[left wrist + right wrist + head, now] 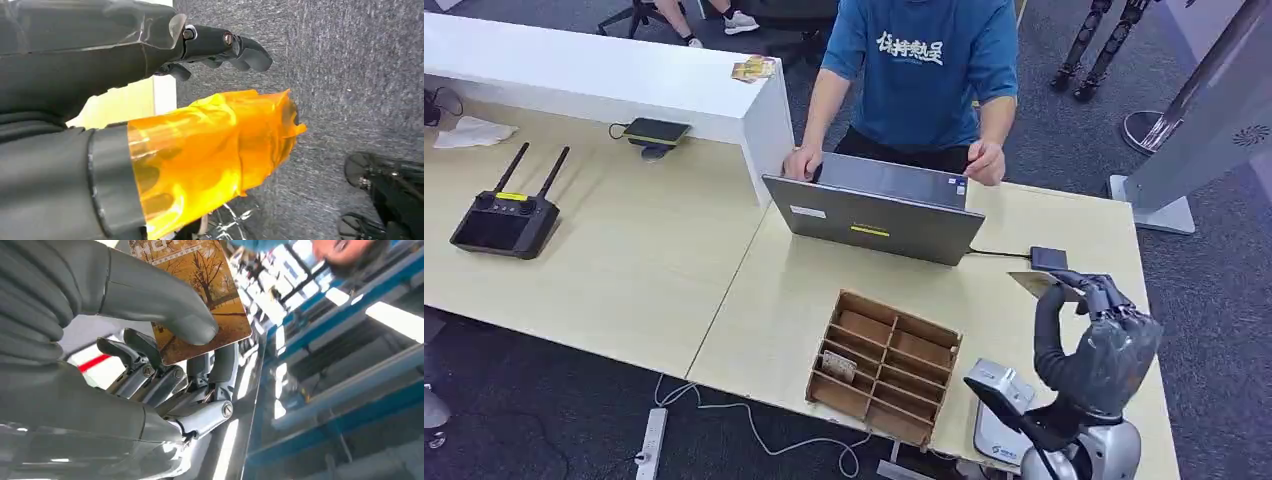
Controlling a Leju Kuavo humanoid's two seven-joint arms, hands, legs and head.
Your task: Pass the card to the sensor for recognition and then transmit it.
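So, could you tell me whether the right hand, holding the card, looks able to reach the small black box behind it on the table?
Probably yes: the right hand holds the card raised just short of the black box, with bare table around it.

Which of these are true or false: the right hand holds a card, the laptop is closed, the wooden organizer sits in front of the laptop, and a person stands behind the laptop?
1. The right hand holds a card. True: the thumb presses it against the fingers.
2. The laptop is closed. False: it stands open, its lid's back facing the robot.
3. The wooden organizer sits on the robot's side of the laptop. True.
4. A person stands behind the laptop. True, hands at its edges.
5. The remote controller lies inside the organizer. False: it lies far left on the table.
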